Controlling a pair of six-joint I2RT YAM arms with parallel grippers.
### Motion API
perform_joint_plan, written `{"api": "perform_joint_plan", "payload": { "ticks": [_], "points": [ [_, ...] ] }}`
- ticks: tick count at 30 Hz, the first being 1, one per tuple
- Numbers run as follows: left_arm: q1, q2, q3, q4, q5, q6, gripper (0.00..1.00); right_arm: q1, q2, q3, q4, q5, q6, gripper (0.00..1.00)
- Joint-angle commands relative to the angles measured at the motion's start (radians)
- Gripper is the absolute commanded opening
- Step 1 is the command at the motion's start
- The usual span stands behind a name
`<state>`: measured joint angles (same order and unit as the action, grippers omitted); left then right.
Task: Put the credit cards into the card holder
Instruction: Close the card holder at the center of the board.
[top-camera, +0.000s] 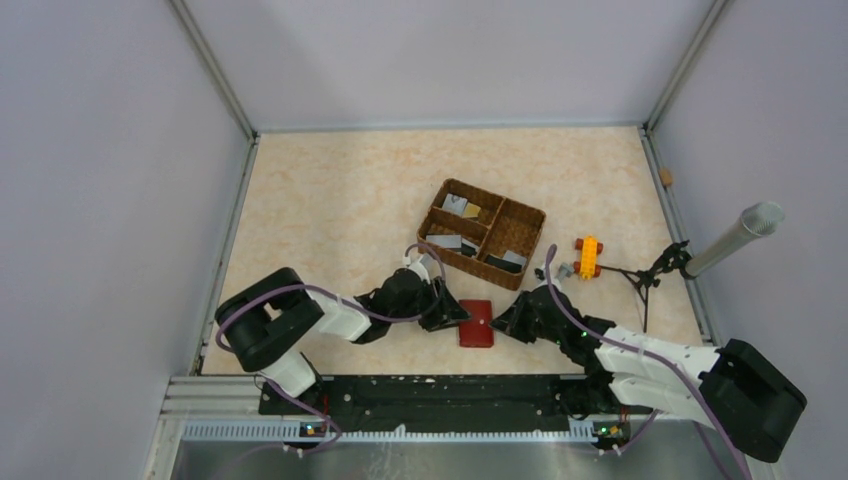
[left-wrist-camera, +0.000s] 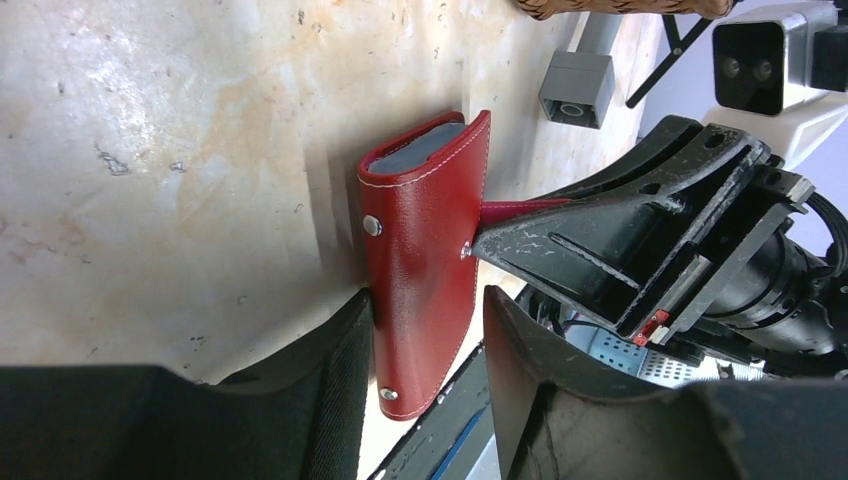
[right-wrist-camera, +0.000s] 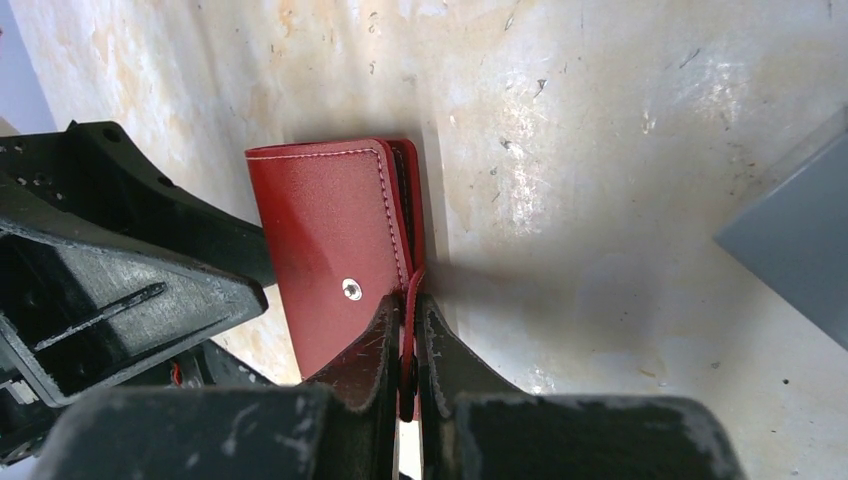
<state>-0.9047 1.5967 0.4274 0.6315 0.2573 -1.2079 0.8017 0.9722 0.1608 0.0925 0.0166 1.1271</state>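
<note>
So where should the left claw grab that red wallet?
Its near end, across the folded body, coming from the left, opposite the tab. The wallet is a slim closed block that fits between the left gripper's fingers, which stand either side of it. The right gripper is shut on the thin tab, so that edge is taken.

1. bright, even overhead light is filling the top view.
2. glare is washing over the pale worktop (right-wrist-camera: 620, 150) in both wrist views.
3. the card holder (right-wrist-camera: 330, 240) is casting a soft shadow there.
</note>
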Motion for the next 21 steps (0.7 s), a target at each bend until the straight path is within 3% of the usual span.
{"api": "perform_joint_plan", "payload": {
  "ticks": [1,14,19,21],
  "points": [
    [-0.003,0.015,-0.016,0.201,0.038,-0.027,0.43,-0.005,0.037,-0.044,-0.057,0.026,-0.007,0.0],
    [-0.005,0.088,-0.005,0.334,0.095,-0.049,0.35,-0.005,0.021,-0.074,0.04,-0.008,0.018,0.0],
    [-0.006,0.104,-0.002,0.353,0.104,-0.056,0.22,-0.005,-0.02,-0.079,0.037,-0.006,0.023,0.0],
    [-0.007,0.11,0.005,0.353,0.112,-0.055,0.08,-0.005,-0.035,-0.079,0.041,-0.007,0.016,0.0]
  ]
}}
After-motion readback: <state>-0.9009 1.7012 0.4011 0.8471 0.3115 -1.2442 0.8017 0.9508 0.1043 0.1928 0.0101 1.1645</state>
